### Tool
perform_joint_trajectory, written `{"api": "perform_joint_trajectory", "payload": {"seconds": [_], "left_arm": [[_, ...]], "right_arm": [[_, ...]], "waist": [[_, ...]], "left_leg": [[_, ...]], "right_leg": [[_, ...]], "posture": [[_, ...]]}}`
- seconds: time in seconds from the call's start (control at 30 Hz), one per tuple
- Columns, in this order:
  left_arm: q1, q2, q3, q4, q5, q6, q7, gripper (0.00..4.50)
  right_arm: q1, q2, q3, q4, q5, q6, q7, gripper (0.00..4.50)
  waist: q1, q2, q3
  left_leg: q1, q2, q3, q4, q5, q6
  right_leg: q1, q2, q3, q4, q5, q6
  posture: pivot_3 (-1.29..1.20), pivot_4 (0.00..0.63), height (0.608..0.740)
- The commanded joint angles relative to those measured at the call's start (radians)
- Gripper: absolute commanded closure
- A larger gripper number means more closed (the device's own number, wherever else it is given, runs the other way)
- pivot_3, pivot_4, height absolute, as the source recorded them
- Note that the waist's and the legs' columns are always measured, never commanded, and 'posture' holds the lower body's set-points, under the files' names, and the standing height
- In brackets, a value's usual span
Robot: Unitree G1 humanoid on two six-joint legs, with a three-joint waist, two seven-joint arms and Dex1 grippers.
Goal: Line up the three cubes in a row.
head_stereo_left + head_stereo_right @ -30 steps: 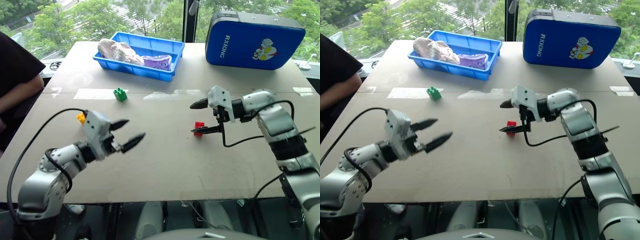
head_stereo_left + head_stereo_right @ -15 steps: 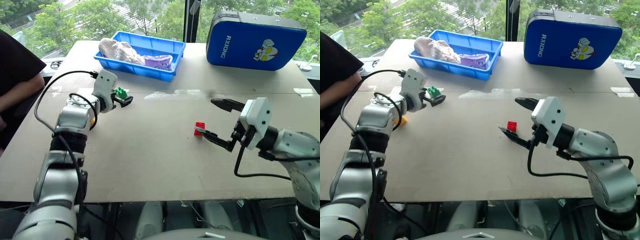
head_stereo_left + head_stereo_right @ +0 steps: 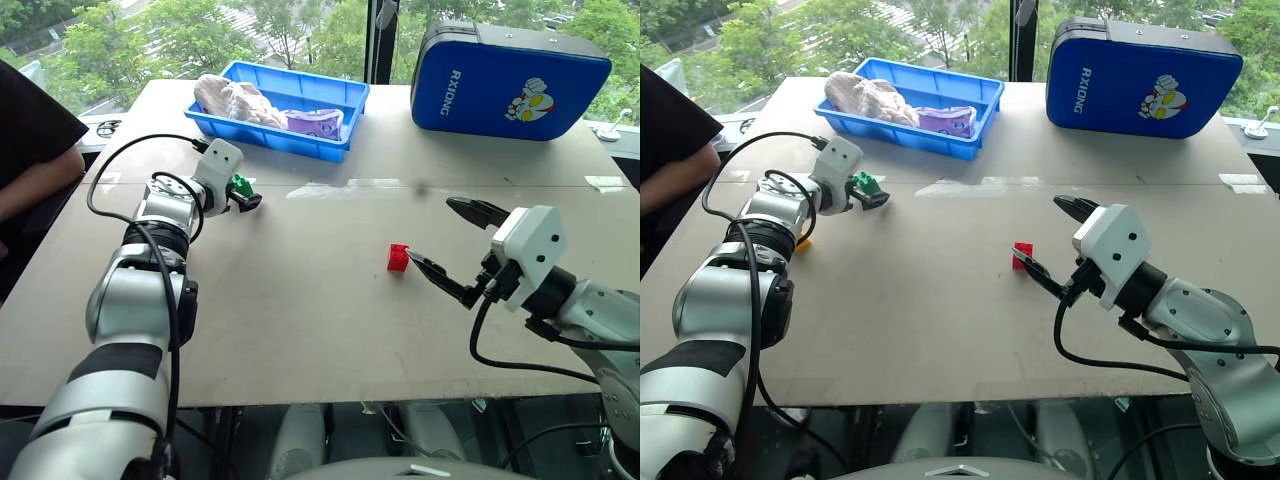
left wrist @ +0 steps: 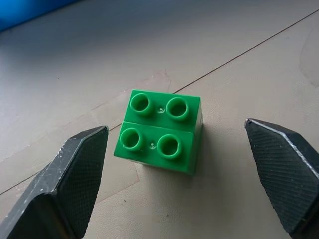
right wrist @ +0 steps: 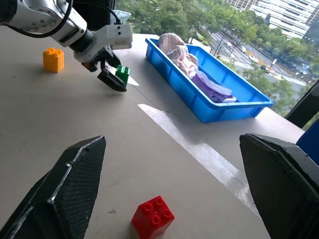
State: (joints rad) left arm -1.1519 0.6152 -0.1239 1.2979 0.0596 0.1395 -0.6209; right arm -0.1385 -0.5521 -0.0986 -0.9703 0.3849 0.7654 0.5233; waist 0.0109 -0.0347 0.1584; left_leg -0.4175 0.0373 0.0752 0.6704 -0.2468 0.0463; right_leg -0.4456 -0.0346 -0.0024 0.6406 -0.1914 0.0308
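A beige tabletop carries three small studded plastic toy bricks, well apart and not yet in a row. The left claw reaches to the far left, its black fingers apart on either side of the green studded brick, which sits on the surface untouched between them. The red studded brick sits near the middle of the tabletop, just beside one tip of the right claw, whose fingers are spread wide and hold nothing. The yellow-orange studded brick sits further out behind the left arm. Judging from this, the lining-up has barely begun: the green brick looks about to be gripped, and all three bricks need gathering.
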Motion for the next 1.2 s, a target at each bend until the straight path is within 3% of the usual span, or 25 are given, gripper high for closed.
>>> {"api": "perform_joint_trajectory", "payload": {"seconds": [0.03, 0.13, 0.17, 0.3, 0.43, 0.53, 0.63, 0.9, 1.2], "left_arm": [[-0.027, 0.011, 0.038, 0.011, 0.011, -0.045, 0.009, 1.73], [-0.023, 0.010, 0.059, 0.013, 0.008, -0.063, -0.002, 3.10], [-0.020, 0.009, 0.067, 0.013, 0.007, -0.069, -0.008, 3.27], [-0.002, 0.016, 0.107, -0.007, -0.027, -0.104, -0.127, 3.24], [0.039, 0.013, 0.129, -0.093, -0.086, -0.110, -0.451, 3.24], [0.179, 0.010, 0.064, -0.303, -0.094, -0.224, -0.669, 3.24], [0.245, 0.010, 0.037, -0.458, -0.124, -0.149, -0.803, 3.24], [0.306, -0.019, -0.056, -0.721, -0.114, -0.096, -0.872, 3.24], [0.307, -0.018, -0.115, -0.707, -0.091, -0.154, -0.902, 3.24]], "right_arm": [[0.003, -0.011, -0.030, -0.050, 0.019, 0.003, -0.028, 0.00], [0.008, -0.016, -0.029, -0.055, 0.028, 0.006, -0.039, 0.00], [0.009, -0.018, -0.028, -0.055, 0.031, 0.007, -0.042, 0.00], [0.029, -0.037, -0.027, -0.059, 0.058, 0.005, -0.027, 0.00], [0.106, -0.099, -0.048, -0.070, 0.089, -0.039, 0.051, 0.00], [0.185, -0.149, -0.093, -0.044, 0.109, -0.105, 0.140, 0.00], [0.224, -0.185, -0.130, -0.011, 0.142, -0.127, 0.194, 0.00], [0.273, -0.242, -0.182, 0.042, 0.185, -0.185, 0.283, 0.00], [0.322, -0.253, -0.189, 0.059, 0.169, -0.232, 0.294, 0.00]], "waist": [[0.000, 0.000, 0.000], [0.001, -0.001, 0.000], [0.001, -0.001, 0.000], [0.001, -0.001, 0.000], [0.000, -0.001, 0.000], [0.000, -0.001, 0.000], [-0.002, -0.002, 0.000], [0.003, -0.002, 0.000], [0.002, -0.002, 0.000]], "left_leg": [[0.000, 0.000, 0.000, 0.000, 0.000, 0.000], [0.000, 0.000, 0.000, 0.000, 0.000, 0.000], [0.000, 0.000, 0.000, 0.000, 0.000, 0.000], [0.000, 0.000, 0.000, 0.000, 0.000, 0.000], [0.000, 0.000, 0.000, 0.000, 0.000, 0.000], [0.000, 0.000, 0.000, 0.000, 0.000, 0.000], [0.001, 0.001, -0.001, 0.000, 0.000, 0.000], [0.002, 0.001, -0.004, 0.004, 0.000, 0.000], [0.002, 0.001, -0.004, 0.004, 0.000, 0.000]], "right_leg": [[0.000, 0.000, 0.000, 0.000, 0.000, 0.000], [0.000, 0.000, 0.000, 0.000, 0.000, 0.000], [0.000, 0.000, 0.000, 0.000, 0.000, 0.000], [0.000, 0.000, 0.000, 0.000, 0.000, 0.000], [0.000, 0.000, 0.000, 0.000, 0.000, -0.001], [0.000, -0.001, 0.000, 0.000, -0.001, -0.001], [0.001, -0.001, 0.001, 0.000, -0.002, -0.003], [0.003, 0.000, 0.001, 0.001, -0.002, -0.004], [0.003, 0.001, 0.001, 0.001, -0.004, 0.000]], "posture": [[0.00, 0.150, 0.740], [0.00, 0.150, 0.740], [0.00, 0.150, 0.740], [0.00, 0.150, 0.740], [0.00, 0.150, 0.740], [0.00, 0.150, 0.740], [0.00, 0.150, 0.740], [0.00, 0.150, 0.740], [0.00, 0.150, 0.740]]}}
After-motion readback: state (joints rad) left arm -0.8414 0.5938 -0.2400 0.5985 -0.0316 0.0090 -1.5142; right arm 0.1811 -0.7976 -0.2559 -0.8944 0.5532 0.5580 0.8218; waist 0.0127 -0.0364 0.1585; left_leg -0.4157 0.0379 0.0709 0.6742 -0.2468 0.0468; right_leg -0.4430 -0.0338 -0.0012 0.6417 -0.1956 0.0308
